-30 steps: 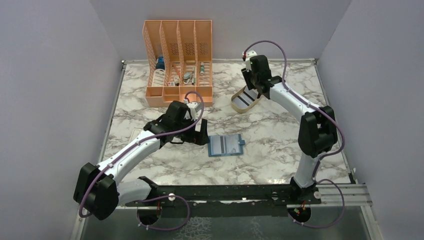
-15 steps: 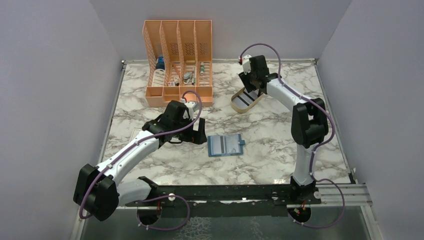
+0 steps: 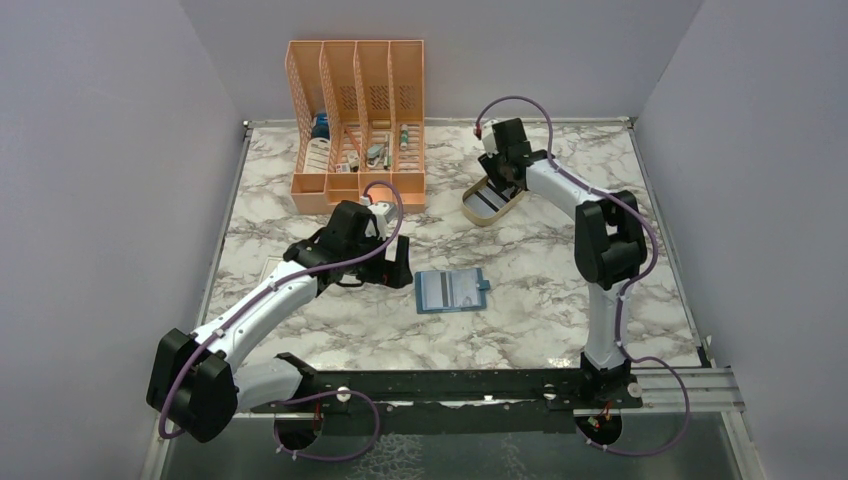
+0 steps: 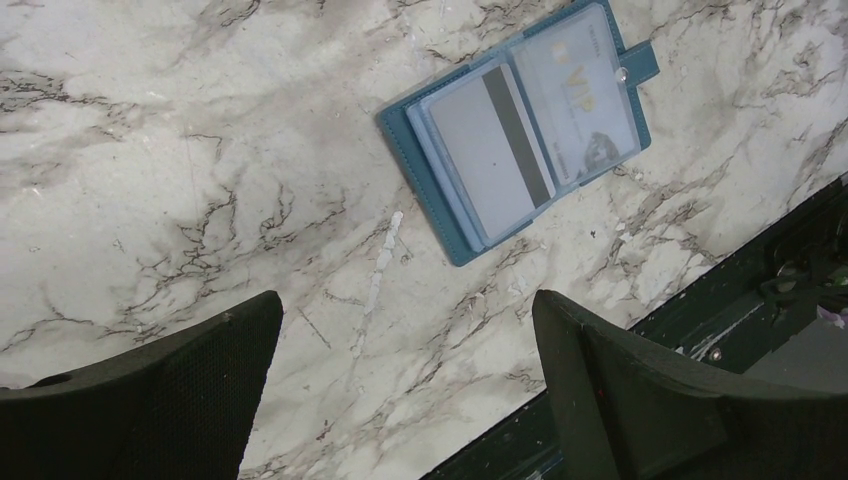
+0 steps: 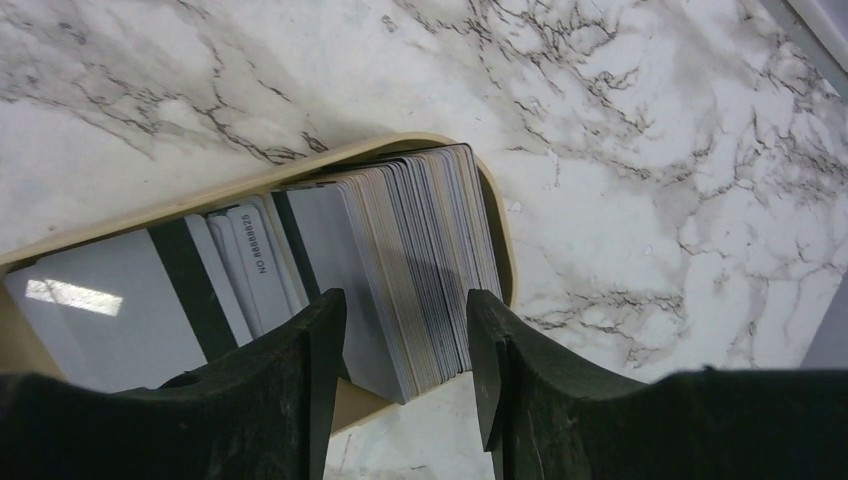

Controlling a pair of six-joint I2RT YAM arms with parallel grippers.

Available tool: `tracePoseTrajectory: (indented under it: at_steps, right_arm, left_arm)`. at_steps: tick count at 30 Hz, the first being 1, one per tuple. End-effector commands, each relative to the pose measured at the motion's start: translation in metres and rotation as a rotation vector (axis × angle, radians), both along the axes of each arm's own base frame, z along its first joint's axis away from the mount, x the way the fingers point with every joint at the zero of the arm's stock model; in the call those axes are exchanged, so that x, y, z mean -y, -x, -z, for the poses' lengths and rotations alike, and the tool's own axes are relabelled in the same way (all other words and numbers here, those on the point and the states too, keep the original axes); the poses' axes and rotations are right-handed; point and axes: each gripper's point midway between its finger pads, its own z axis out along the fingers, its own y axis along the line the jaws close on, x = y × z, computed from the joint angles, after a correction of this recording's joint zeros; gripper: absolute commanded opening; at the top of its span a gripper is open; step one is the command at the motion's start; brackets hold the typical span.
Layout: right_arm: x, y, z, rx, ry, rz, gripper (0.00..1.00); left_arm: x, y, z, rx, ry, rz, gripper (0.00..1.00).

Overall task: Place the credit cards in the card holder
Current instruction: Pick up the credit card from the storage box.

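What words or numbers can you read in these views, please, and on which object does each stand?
"VIP": on the card in the card holder; its smaller print is too blurred to read.
"NO 8888820" (last digits unsure): on a pale card in the beige tray.
Labels in the orange file rack: too small to read.

Claw [image 5: 407, 300] jaws apart, straddling credit cards [image 5: 400, 230] in tray [image 5: 506, 255].

I see the card holder [image 3: 452, 292] lying open on the table [image 3: 560, 300], about midway between the left and right edges and closer to the near edge. The file rack [image 3: 357, 125] stands at the far edge, left of centre. The tray [image 3: 470, 213] lies just right of it, with credit cards [image 5: 400, 270] stacked inside.
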Motion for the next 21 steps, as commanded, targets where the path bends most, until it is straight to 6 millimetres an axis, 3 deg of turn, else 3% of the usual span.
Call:
tracePoseTrajectory:
  at_steps: [1,8,14,21]
  right_arm:
    - [0.017,-0.005,0.011,0.013,0.085,0.046,0.49]
    - [0.014,-0.006,0.023,0.003,0.068,0.047,0.43]
    - [0.016,-0.01,0.009,0.056,0.067,0.063,0.33]
    - [0.018,-0.014,-0.005,0.101,0.072,0.065,0.29]
  left_arm:
    - [-0.001,-0.013,-0.02,0.068,0.009,-0.016,0.99]
    - [-0.003,-0.014,-0.018,0.063,0.003,-0.021,0.99]
    - [-0.003,-0.014,-0.019,0.063,0.003,-0.021,0.99]
    - [-0.002,-0.014,-0.019,0.062,0.007,-0.019,0.99]
